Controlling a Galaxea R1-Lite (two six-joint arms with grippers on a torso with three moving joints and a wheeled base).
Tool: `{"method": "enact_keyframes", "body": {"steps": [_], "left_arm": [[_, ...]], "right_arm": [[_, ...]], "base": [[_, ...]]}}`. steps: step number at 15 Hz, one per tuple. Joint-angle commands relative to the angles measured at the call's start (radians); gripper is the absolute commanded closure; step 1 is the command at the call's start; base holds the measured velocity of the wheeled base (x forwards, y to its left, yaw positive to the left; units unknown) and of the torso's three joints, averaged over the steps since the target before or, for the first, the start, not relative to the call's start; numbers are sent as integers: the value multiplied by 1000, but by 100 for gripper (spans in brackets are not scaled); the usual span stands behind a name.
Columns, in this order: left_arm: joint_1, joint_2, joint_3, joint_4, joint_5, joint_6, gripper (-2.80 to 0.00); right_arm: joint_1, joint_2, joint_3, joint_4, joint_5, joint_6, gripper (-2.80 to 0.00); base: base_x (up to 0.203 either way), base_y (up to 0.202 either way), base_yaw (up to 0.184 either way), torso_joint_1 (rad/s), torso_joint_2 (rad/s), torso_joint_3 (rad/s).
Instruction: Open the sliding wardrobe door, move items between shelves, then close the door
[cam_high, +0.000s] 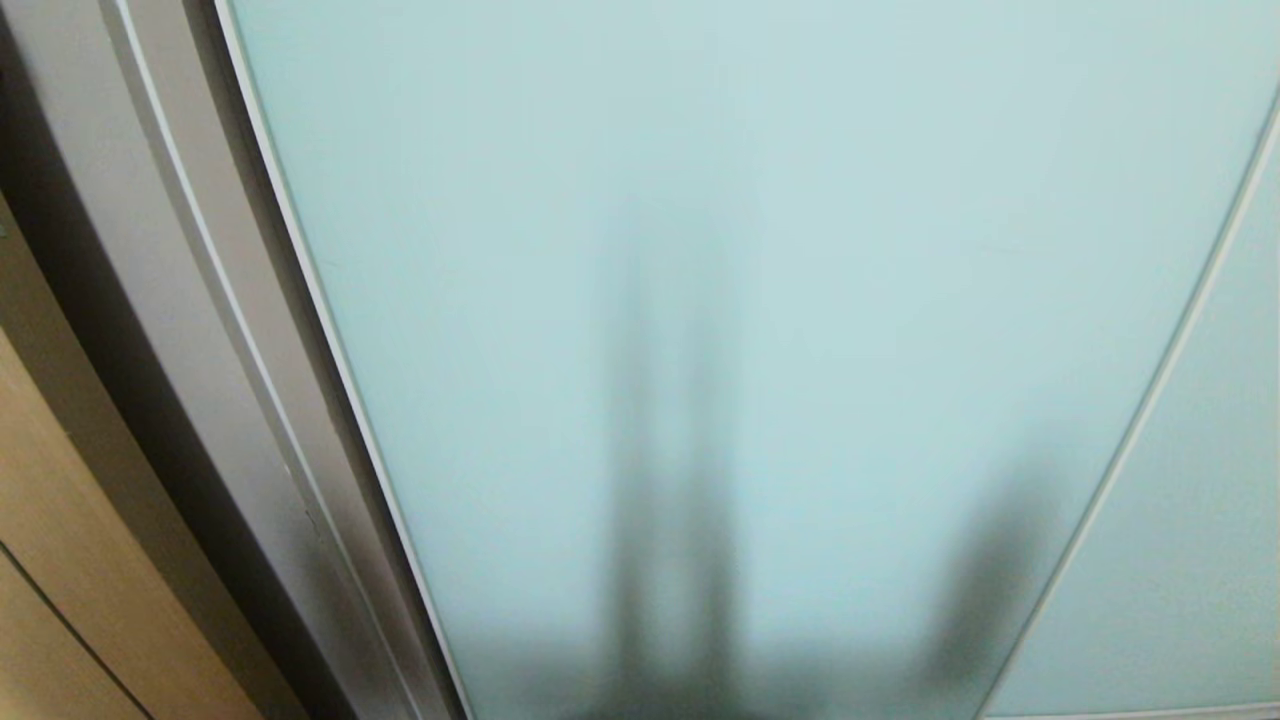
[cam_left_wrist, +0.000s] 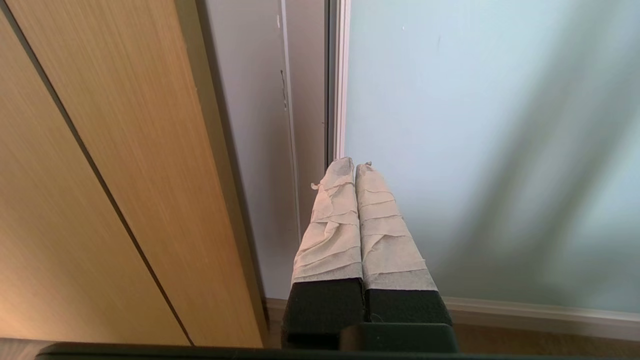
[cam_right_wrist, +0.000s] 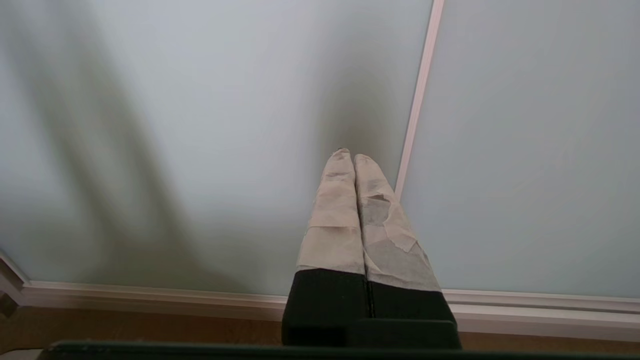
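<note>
Head view: frosted sliding wardrobe door (cam_high: 700, 250) fills frame; both fingers (cam_left_wrist: 356, 167) (cam_right_wrist: 348, 156) closed, empty.

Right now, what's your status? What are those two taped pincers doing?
Left tool shut, empty, by the door's frame edge. Right tool shut, empty, facing the glass. Sliding wardrobe door closed. Nothing in the way.

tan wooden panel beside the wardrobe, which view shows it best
The left wrist view: the tan wooden panel fills much of that picture, its dark seam visible, left of the shut left claw. The head view catches only a corner. The right wrist view shows none.
</note>
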Motion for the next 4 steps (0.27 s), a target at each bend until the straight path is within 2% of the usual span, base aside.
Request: {"method": "enact_keyframes", "body": {"steps": [1,4], "left_arm": [[0,1,0,0,1,0,0],[0,1,0,-1,1,0,0]], "right_arm": [[0,1,2,0,0,2,0],[0,1,2,0,0,4,0]], "base": [[0,0,0,0,0,0],[0,0,0,0,0,0]]}}
